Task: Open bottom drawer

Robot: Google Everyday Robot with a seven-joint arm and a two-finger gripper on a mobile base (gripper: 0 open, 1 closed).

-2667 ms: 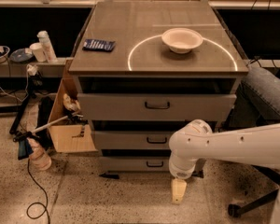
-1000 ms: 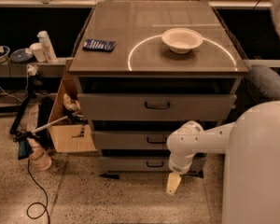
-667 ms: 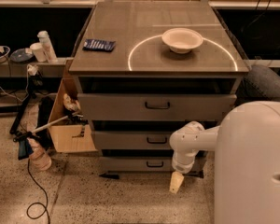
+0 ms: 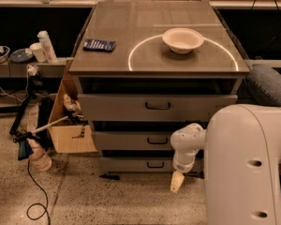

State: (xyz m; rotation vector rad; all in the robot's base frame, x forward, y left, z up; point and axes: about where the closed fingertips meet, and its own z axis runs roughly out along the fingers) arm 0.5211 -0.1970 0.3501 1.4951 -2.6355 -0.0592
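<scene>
The pincer hangs low by the floor, just right of the black handle of the bottom drawer, which looks shut, lowest under the desk, likely lining up a pull; whether the pincer is spread or pressed together, I cannot tell.

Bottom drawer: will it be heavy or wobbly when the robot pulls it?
The bottom drawer looks like stiff grey metal, so it probably won't bend. It is the lowest, narrowest front, so likely fairly light. Its small handle is a thin loop, perhaps tricky to hook; the gripper hangs just lower right of it, near the floor.
</scene>
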